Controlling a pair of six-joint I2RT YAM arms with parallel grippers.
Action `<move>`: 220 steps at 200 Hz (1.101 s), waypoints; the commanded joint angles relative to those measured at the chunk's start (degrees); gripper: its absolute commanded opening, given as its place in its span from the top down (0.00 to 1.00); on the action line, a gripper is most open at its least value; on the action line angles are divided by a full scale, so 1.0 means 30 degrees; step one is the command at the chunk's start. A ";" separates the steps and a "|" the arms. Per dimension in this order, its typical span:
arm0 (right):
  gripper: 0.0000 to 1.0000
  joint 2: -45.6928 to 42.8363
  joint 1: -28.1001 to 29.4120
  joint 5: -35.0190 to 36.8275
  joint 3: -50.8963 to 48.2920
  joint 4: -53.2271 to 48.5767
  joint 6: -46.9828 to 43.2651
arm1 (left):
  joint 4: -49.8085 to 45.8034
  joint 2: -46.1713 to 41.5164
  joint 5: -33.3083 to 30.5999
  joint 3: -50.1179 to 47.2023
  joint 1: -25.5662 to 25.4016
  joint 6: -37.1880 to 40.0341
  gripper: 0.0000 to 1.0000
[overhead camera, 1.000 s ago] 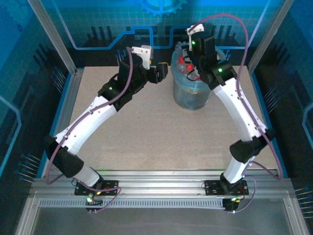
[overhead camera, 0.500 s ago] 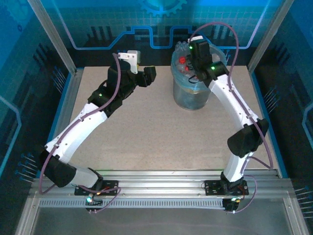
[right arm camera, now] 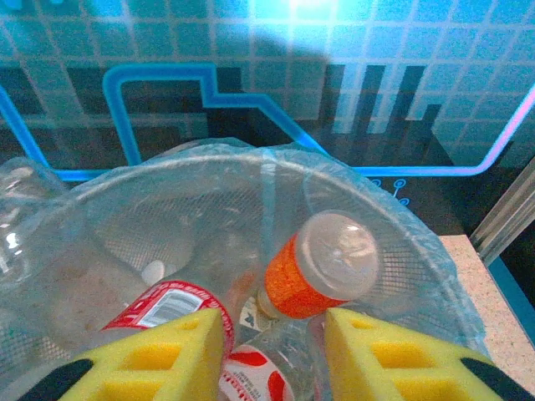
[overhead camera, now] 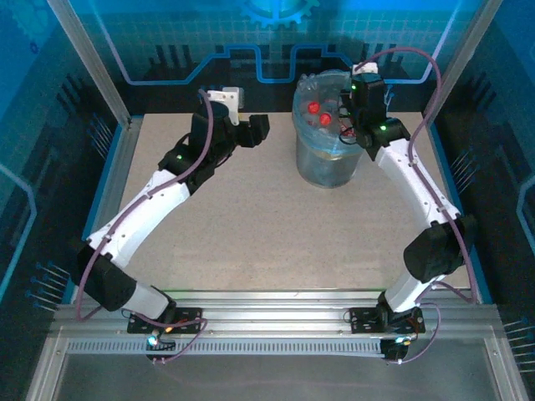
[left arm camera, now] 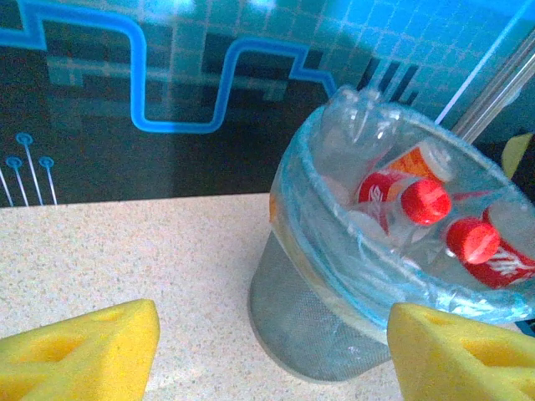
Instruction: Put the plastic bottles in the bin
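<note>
The bin [overhead camera: 326,163] is a round grey mesh bucket lined with a pale blue bag, standing at the back of the table. Several plastic bottles lie inside it, two with red caps [overhead camera: 315,107]. In the left wrist view, red-capped bottles [left arm camera: 425,200] and a clear crushed bottle [left arm camera: 359,125] sit in the bin [left arm camera: 318,317]. My left gripper [overhead camera: 261,129] [left arm camera: 272,334] hovers left of the bin, open and empty. My right gripper [overhead camera: 349,124] [right arm camera: 274,351] hangs over the bin's right rim, its pads narrowly apart, holding nothing. Below it lie an orange-labelled bottle [right arm camera: 326,267] and a red-labelled bottle [right arm camera: 163,305].
The speckled beige tabletop [overhead camera: 276,225] stretches in front of the bin. Metal frame posts [overhead camera: 88,58] and blue patterned walls [overhead camera: 167,33] enclose the back and sides. The bin stands close to the rear wall.
My right gripper has shifted from over the bin's middle to its right rim, and its jaws have narrowed. My left arm drew back to the left, away from the bin.
</note>
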 commanded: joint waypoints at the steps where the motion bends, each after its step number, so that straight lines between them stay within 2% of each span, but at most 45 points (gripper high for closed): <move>1: 0.62 0.1902 -0.0484 -0.0981 -0.2068 -0.3796 0.0637 | 0.0294 0.0474 0.0661 0.0977 0.0159 -0.0412 0.27; 105: 0.58 0.4001 -0.1041 -0.1534 0.1405 -0.4627 0.0929 | 0.0337 0.1703 0.1642 0.1246 0.0627 -0.1458 0.27; 130: 0.50 0.4052 -0.0935 -0.1552 0.2169 -0.5311 0.1135 | 0.0302 0.1824 0.1804 0.1348 0.0672 -0.1507 0.27; 180: 0.18 0.1253 -0.0128 -0.0849 0.3139 -0.5445 0.1374 | 0.0282 0.1523 0.1586 0.1223 0.0716 -0.1313 0.26; 220: 0.12 0.0005 0.0938 0.0290 0.4357 -0.5323 0.0268 | 0.0443 0.0794 0.1309 0.0678 0.0777 -0.1168 0.26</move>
